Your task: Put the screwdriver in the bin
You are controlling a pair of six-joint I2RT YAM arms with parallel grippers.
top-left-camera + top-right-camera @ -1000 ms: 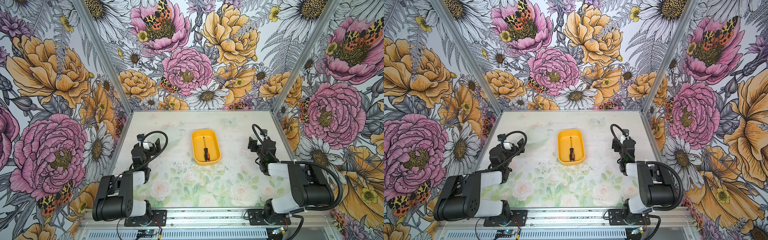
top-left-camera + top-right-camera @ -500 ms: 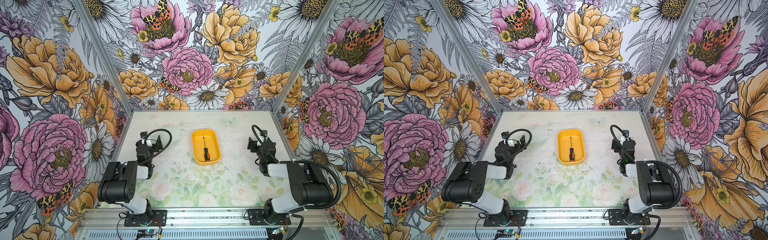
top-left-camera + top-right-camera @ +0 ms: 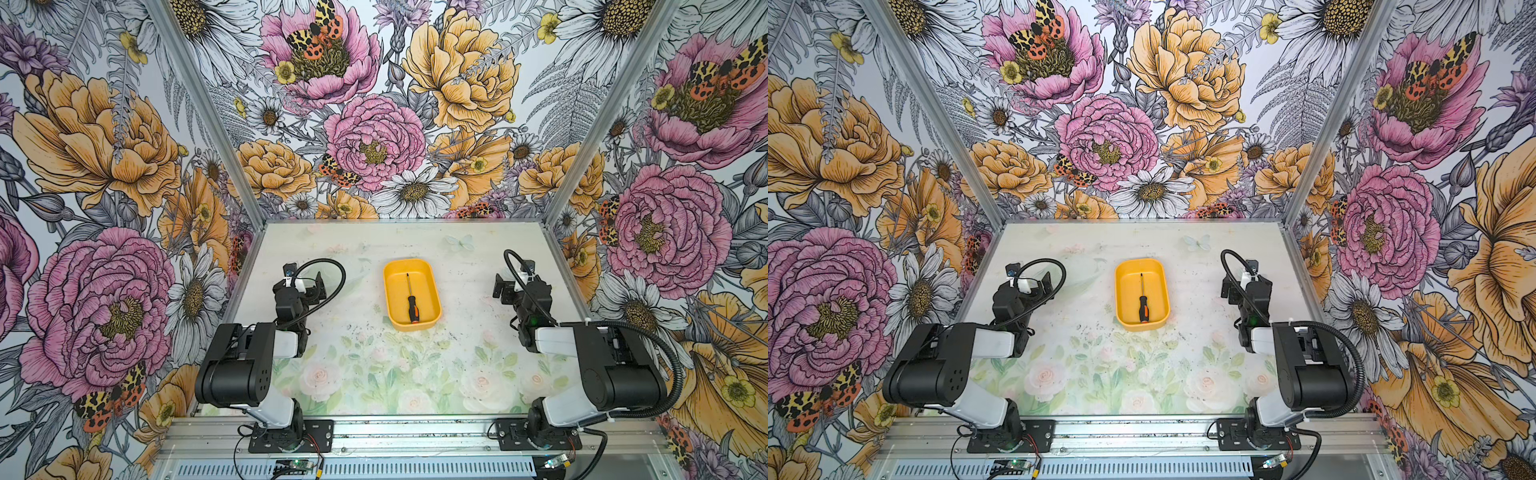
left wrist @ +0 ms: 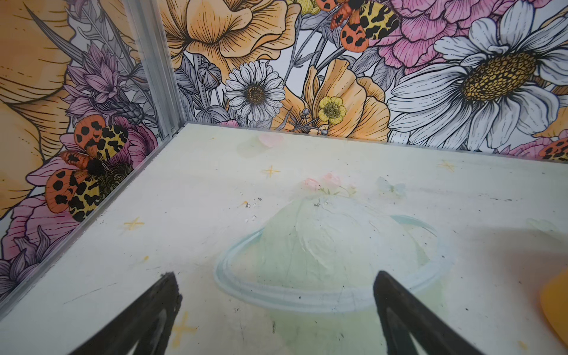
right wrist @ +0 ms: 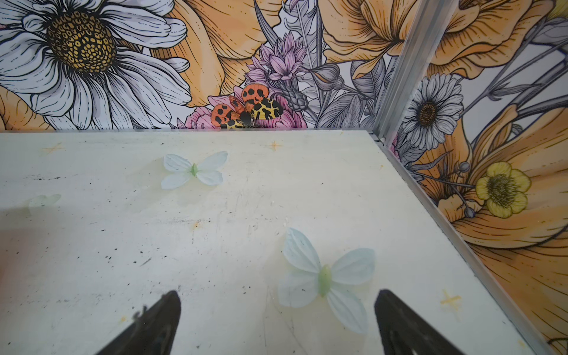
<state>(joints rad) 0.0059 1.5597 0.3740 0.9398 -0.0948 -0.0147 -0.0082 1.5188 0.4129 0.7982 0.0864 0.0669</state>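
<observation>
Fingers (image 4: 147,319) on the left gripper (image 4: 273,285) are spread wide apart in the left wrist view, holding nothing, just bare table (image 4: 199,190) showing between them. A corner of the yellow bin (image 4: 556,313) peeks in at the frame edge.

Right wrist view, same deal: the right gripper (image 5: 276,298) has its fingers (image 5: 153,325) wide apart and empty, hanging over a pale butterfly print (image 5: 324,276) on the tabletop near the wall corner.

In both top views the screwdriver (image 3: 410,299) lies flat inside the bin, roughly down the middle. Its shaft tip points toward the back wall, and the black-and-orange handle is at the near end, close to the bin's near wall. The bin sits mid-table between the two arms, and both grippers are well off to its sides, not touching it.
</observation>
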